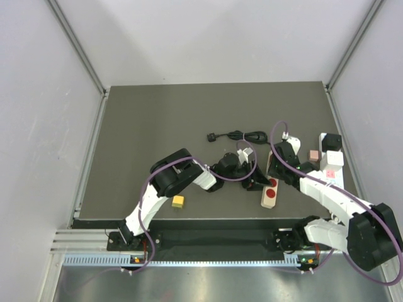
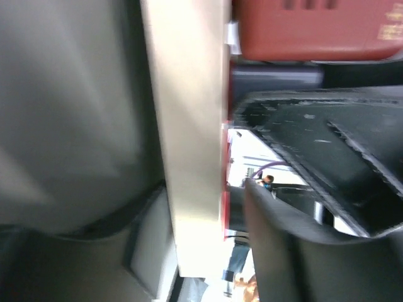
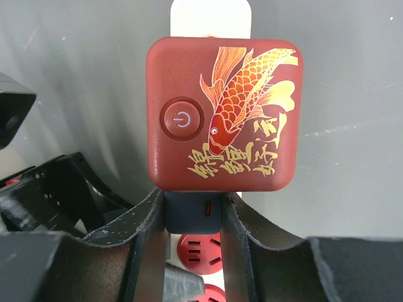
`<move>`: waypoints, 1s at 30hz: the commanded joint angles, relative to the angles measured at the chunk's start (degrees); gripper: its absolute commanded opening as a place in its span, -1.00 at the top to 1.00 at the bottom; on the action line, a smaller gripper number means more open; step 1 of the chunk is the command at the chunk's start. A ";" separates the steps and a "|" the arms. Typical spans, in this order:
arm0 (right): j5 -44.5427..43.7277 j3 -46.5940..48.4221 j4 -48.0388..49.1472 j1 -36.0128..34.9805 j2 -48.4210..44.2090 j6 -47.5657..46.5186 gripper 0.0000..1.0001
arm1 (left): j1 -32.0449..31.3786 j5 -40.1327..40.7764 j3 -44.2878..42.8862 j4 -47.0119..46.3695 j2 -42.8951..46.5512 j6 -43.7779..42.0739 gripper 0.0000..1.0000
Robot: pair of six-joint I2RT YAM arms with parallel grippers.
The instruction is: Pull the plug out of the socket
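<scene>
The plug (image 3: 223, 113) is a red block with a gold koi print and a dark blue base (image 3: 192, 212). It sits on the white power strip (image 3: 211, 16), whose red sockets (image 3: 198, 251) show below it. My right gripper (image 3: 192, 217) is shut on the plug's dark blue base, one finger on each side. In the top view the right gripper (image 1: 278, 168) is at the strip's (image 1: 269, 196) far end. My left gripper (image 1: 255, 182) straddles the strip (image 2: 189, 126) from the left. Its dark finger (image 2: 296, 251) stands slightly off the strip's red face.
A coiled black cable (image 1: 239, 136) lies behind the strip. A yellow block (image 1: 178, 201) sits near the front edge on the left. A pink block (image 1: 312, 154) and a white and black box (image 1: 330, 151) stand at the right edge.
</scene>
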State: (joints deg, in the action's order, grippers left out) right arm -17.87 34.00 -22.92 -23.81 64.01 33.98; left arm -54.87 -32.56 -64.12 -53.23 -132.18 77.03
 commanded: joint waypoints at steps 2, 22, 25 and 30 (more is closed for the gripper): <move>-2.35 0.63 5.25 0.61 -2.92 1.27 1.00 | -0.59 0.48 1.36 -0.64 -0.80 -0.57 -0.17; 0.02 -1.21 9.29 0.43 -6.43 0.92 1.00 | -0.24 6.79 -0.91 15.74 -3.00 2.08 1.00; -0.32 -0.26 8.60 0.35 -7.93 0.39 1.00 | -0.41 9.61 -1.98 23.15 -2.47 -1.44 1.00; -1.12 3.79 4.20 1.48 -7.76 -2.59 1.00 | -0.32 10.85 3.72 16.61 -4.75 3.63 1.00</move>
State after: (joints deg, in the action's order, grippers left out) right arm -18.22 30.72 -21.71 -23.27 59.94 34.37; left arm -56.34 -30.96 -66.17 -48.34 -132.88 77.87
